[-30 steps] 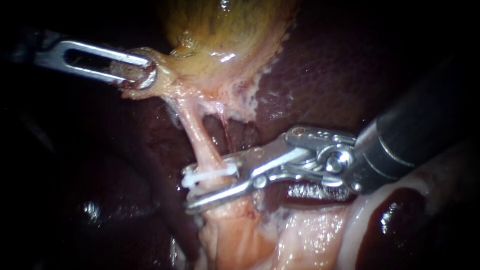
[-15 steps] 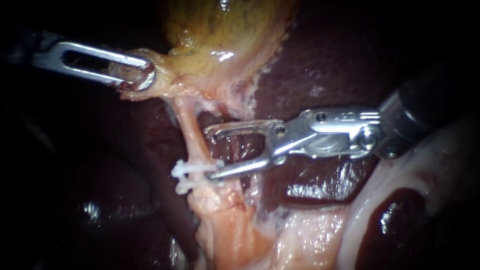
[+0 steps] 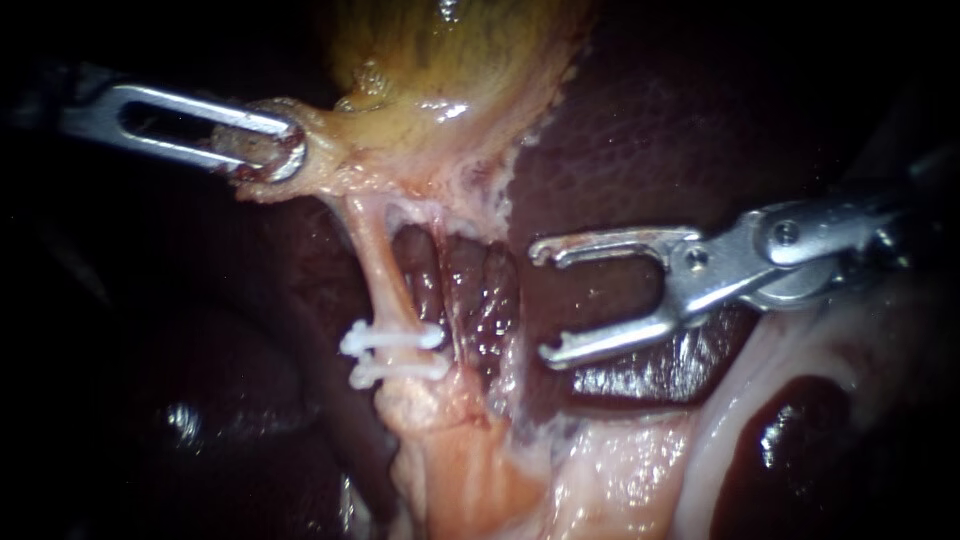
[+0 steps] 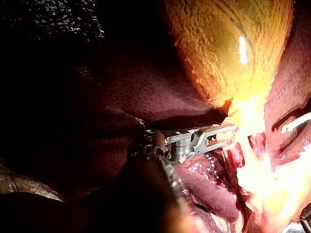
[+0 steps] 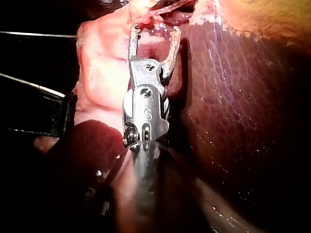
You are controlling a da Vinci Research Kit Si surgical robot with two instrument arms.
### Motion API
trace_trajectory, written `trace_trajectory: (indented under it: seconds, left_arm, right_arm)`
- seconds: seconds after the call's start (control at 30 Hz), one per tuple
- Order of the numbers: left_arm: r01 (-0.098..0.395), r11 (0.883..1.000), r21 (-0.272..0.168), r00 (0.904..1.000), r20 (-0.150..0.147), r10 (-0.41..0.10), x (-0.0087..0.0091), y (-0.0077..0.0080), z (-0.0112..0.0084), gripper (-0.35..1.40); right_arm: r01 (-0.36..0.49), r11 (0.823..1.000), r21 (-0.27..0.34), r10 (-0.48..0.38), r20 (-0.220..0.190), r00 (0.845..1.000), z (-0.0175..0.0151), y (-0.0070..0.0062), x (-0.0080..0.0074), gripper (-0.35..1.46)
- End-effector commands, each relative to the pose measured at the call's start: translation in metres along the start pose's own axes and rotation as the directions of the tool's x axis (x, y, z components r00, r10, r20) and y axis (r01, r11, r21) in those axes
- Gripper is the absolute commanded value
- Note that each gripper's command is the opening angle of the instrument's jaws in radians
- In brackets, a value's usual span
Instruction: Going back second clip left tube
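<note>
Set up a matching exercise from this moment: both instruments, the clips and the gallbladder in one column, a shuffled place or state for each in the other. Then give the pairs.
Column one
1. left instrument
2. right instrument
3. white clips
4. gallbladder

Column two
A. yellowish, at the top of the endoscope view
B. open and empty, over the liver
C. shut on the gallbladder's lower edge
D. two of them, one just below the other, across the thin tube

Pairs: 1-C, 2-B, 3-D, 4-A

My right instrument point(image 5: 154, 36), tip spread, overlies the liver point(image 5: 233, 126).
</note>
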Motion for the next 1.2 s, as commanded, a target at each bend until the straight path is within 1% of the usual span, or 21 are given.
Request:
trace_trajectory:
  seconds: [0.03,0.2,0.33,0.43,0.63,0.67,0.77,0.9,1.2]
  left_arm:
    - [0.000,1.000,0.000,1.0000,0.000,0.000,0.0000,0.0000,0.0001,-0.35]
    - [-0.001,1.000,0.001,1.0000,-0.002,0.001,0.0000,-0.0002,0.0004,-0.35]
    - [-0.004,1.000,0.006,1.0000,-0.006,0.004,-0.0003,-0.0007,0.0013,-0.35]
    - [-0.010,1.000,0.011,0.9999,-0.012,0.010,-0.0009,-0.0015,0.0027,-0.35]
    - [-0.027,0.999,0.017,0.9995,-0.016,0.027,-0.0023,-0.0038,0.0067,-0.35]
    - [-0.030,0.999,0.018,0.9994,-0.016,0.030,-0.0025,-0.0043,0.0075,-0.35]
    - [-0.034,0.999,0.019,0.9993,-0.017,0.035,-0.0026,-0.0053,0.0089,-0.35]
    - [-0.035,0.999,0.018,0.9992,-0.016,0.036,-0.0023,-0.0058,0.0093,-0.35]
    - [-0.035,0.999,0.017,0.9993,-0.015,0.036,-0.0023,-0.0058,0.0090,-0.35]
  right_arm:
    - [0.003,1.000,0.001,-0.003,-0.001,1.000,-0.0003,-0.0002,0.0000,0.50]
    - [0.015,1.000,-0.002,-0.015,0.000,1.000,-0.0012,-0.0005,-0.0002,0.50]
    - [0.020,1.000,-0.004,-0.020,0.001,1.000,-0.0014,-0.0005,-0.0003,0.50]
    - [0.019,1.000,-0.005,-0.019,0.001,1.000,-0.0016,-0.0006,-0.0003,0.50]
    - [0.017,1.000,-0.007,-0.017,0.002,1.000,-0.0020,-0.0006,-0.0003,0.50]
    - [0.017,1.000,-0.007,-0.017,0.002,1.000,-0.0020,-0.0006,-0.0003,0.50]
    - [0.017,1.000,-0.007,-0.017,0.002,1.000,-0.0021,-0.0006,-0.0004,0.50]
    - [0.017,1.000,-0.007,-0.017,0.002,1.000,-0.0022,-0.0007,-0.0004,0.50]
    - [0.017,1.000,-0.007,-0.017,0.002,1.000,-0.0023,-0.0008,-0.0004,0.50]
